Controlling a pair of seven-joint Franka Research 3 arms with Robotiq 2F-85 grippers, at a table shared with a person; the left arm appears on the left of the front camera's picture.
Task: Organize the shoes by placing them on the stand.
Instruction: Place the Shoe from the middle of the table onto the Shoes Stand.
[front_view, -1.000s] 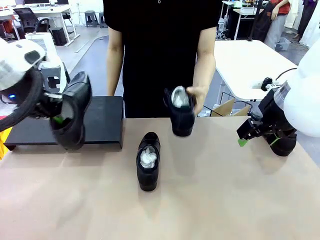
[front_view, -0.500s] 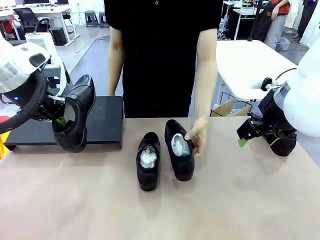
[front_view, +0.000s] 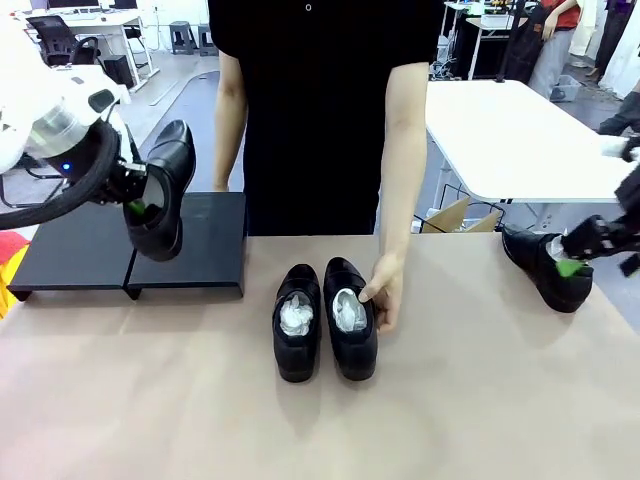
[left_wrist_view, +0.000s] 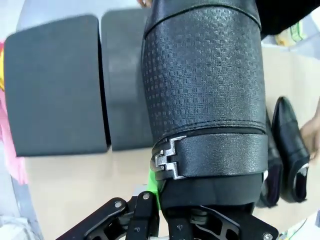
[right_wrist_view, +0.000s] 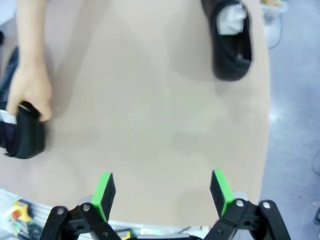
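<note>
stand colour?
Matte black stand, clearest in the front view.

Four black glossy dress shoes: the upper-left shoe (front_view: 160, 195) in the upper left of the frame, the centre-left shoe (front_view: 297, 322) and the centre-right shoe (front_view: 350, 320) as a pair at the middle, and the right-edge shoe (front_view: 535, 265) at the right edge. Three of them show a wad of white paper inside. One black stand (front_view: 215, 240), made of two panels, at the left. Two pincers: the left pincer (front_view: 140, 205) at the upper left, the right pincer (right_wrist_view: 161, 186) at the bottom of its wrist view. One person, with one hand (front_view: 386, 292) at the middle. One tabletop (front_view: 450, 400).
</note>
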